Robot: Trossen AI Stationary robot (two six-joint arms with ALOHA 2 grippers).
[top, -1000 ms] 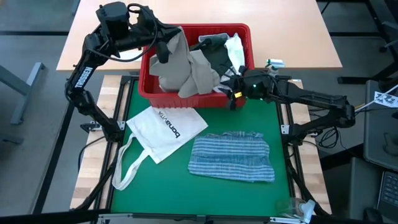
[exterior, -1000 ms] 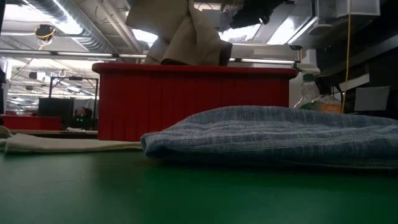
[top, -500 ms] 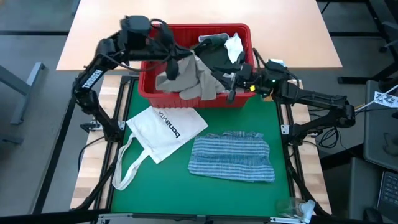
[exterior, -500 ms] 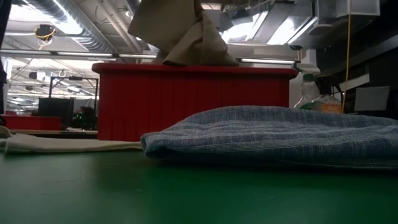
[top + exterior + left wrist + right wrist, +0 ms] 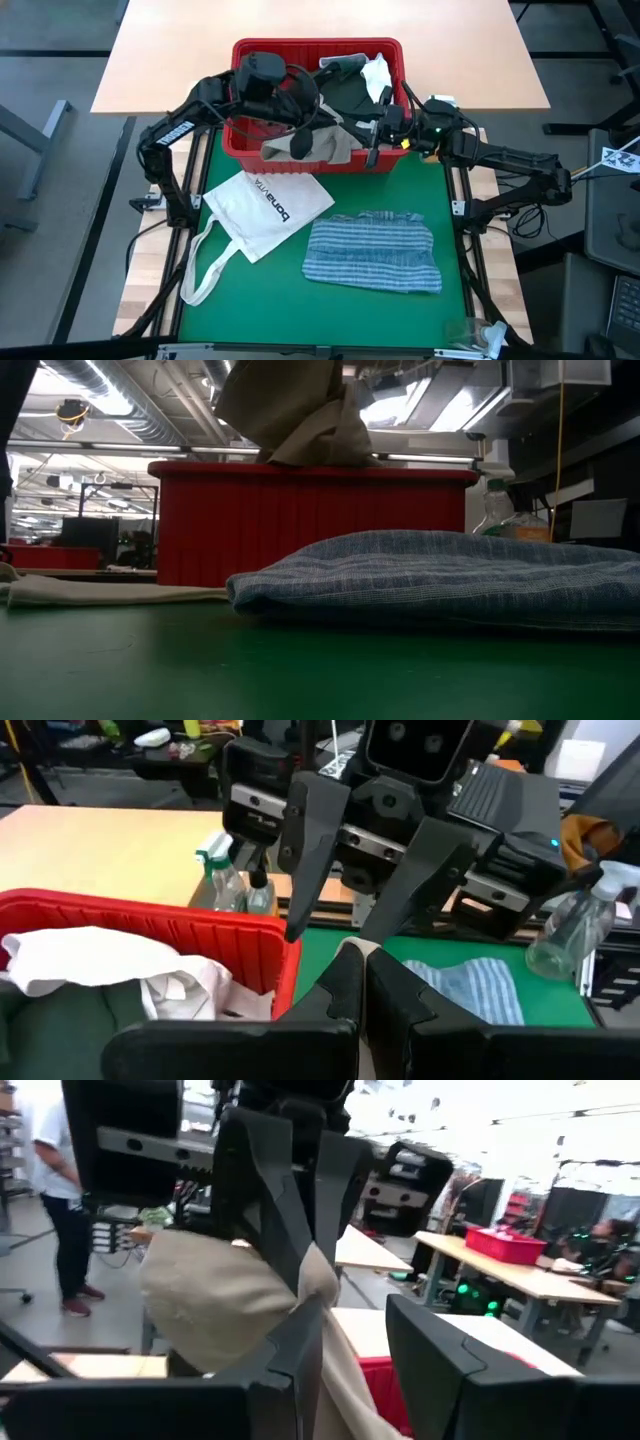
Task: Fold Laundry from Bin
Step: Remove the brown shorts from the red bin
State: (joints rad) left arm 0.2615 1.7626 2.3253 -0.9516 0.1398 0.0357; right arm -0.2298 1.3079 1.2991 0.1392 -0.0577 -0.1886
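Tan shirt (image 5: 305, 143): bunched and lifted over the front part of the bin, hanging down across its front rim; in the low view (image 5: 300, 410) it rises above the red wall in a gathered peak.
Bin (image 5: 245, 140): red plastic basket at the far edge of the green mat, with a dark green-grey top (image 5: 345, 92) and a white piece (image 5: 378, 72) lying inside toward its right rear corner.
Left gripper (image 5: 300, 135): reaching in over the bin from the left, fingers clenched tight on the tan shirt; in the right wrist view the cloth is pinched between the two dark fingers (image 5: 290, 1230).
Right gripper (image 5: 375, 135): at the bin's front right corner, just beside the tan shirt; its jaws stand partly apart, and the cloth runs along one finger (image 5: 300, 1370), but a grasp cannot be told.
Blue-striped cloth (image 5: 372, 252): folded flat on the green mat, near the front right, well apart from the bin.
White tote bag (image 5: 265, 205): flat on the mat left of the striped cloth, straps trailing toward the front left.
Spray bottle (image 5: 570, 925): clear, standing beyond the table's edge in the left wrist view.
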